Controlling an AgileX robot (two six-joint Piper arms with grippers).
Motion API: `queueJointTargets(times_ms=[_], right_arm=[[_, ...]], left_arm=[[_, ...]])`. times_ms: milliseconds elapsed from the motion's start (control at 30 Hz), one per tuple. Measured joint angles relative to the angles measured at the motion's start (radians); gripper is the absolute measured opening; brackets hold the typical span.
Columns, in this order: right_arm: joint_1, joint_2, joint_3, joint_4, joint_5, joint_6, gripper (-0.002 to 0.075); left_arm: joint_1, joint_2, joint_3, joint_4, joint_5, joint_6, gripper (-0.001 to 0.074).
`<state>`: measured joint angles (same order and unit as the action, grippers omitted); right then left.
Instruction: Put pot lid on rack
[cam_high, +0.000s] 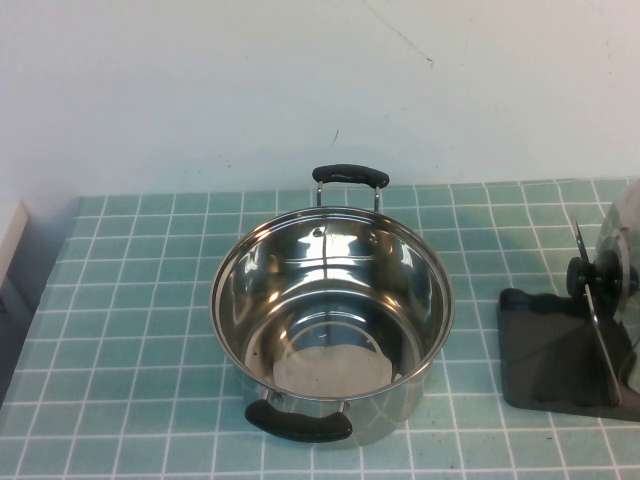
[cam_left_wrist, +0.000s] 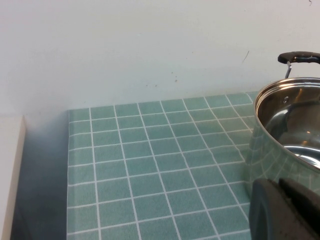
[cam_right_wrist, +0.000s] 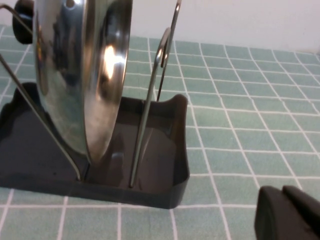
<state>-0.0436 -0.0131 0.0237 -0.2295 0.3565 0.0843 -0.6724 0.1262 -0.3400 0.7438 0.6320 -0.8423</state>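
The shiny steel pot lid (cam_high: 622, 262) with a black knob (cam_high: 582, 275) stands on edge in the dark rack (cam_high: 545, 350) at the table's right edge, between the wire prongs. In the right wrist view the lid (cam_right_wrist: 80, 75) leans upright in the rack (cam_right_wrist: 160, 150). My right gripper (cam_right_wrist: 281, 192) is shut and empty, low over the tiles a little apart from the rack. My left gripper (cam_left_wrist: 279, 184) is shut and empty beside the pot (cam_left_wrist: 290, 135). Neither gripper shows in the high view.
An open steel pot (cam_high: 330, 300) with two black handles stands mid-table on the green tiled surface. A white wall runs behind. The table's left edge drops to a darker gap (cam_left_wrist: 40, 190).
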Motion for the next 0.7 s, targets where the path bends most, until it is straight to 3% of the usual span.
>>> queueJointTargets(times_ms=[700], right_arm=[[0.000, 0.000, -0.002, 0.018, 0.004, 0.057, -0.0001]], left_arm=[[0.000, 0.000, 0.000, 0.000, 0.000, 0.000, -0.0001]])
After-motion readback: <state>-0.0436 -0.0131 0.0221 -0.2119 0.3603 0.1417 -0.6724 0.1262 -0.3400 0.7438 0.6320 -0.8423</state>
